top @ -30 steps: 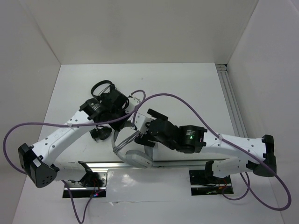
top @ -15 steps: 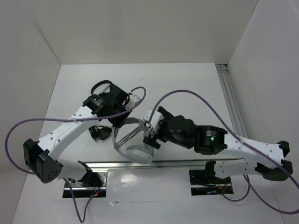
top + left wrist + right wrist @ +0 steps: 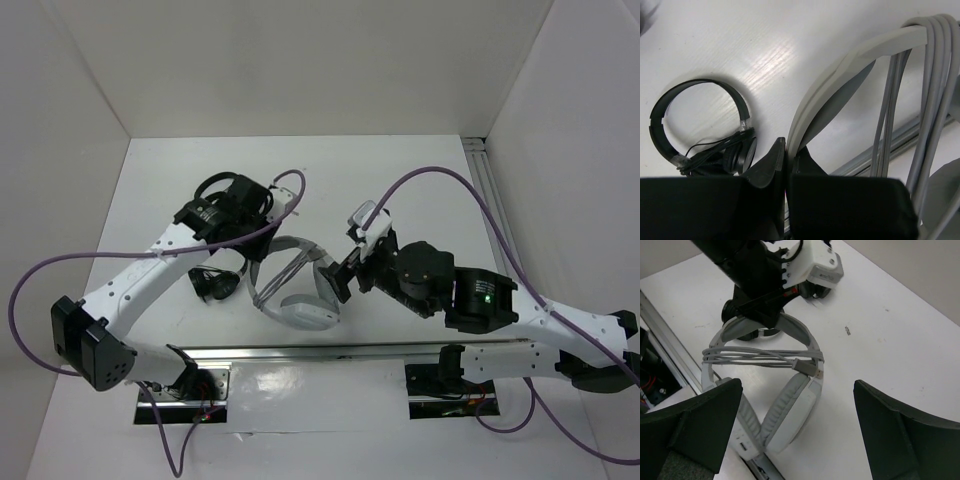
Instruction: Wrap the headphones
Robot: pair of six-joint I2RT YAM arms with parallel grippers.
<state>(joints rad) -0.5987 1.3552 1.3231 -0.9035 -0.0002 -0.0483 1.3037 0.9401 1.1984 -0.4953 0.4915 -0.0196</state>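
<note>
While the headphones (image 3: pixel 305 312) are pinched by the left pincer (image 3: pixel 786 152), the right pincer (image 3: pixel 338 278) is held spread, just right of them.

The right gripper (image 3: pixel 342 274) has backed away from the big light-grey over-ear headphones (image 3: pixel 304 312), going up and to the right. Its fingers are now wide apart. The headphones have moved a little away from the near edge.

The headphones (image 3: pixel 805 337) look like smooth, matt light-grey plastic. The cable (image 3: pixel 750 356) wound across them is matt grey and rubbery. The white worktop (image 3: pixel 765 45) has a faint sheen and fine ribbing. The small black headphones (image 3: pixel 736 96) have a matt plastic band.
</note>
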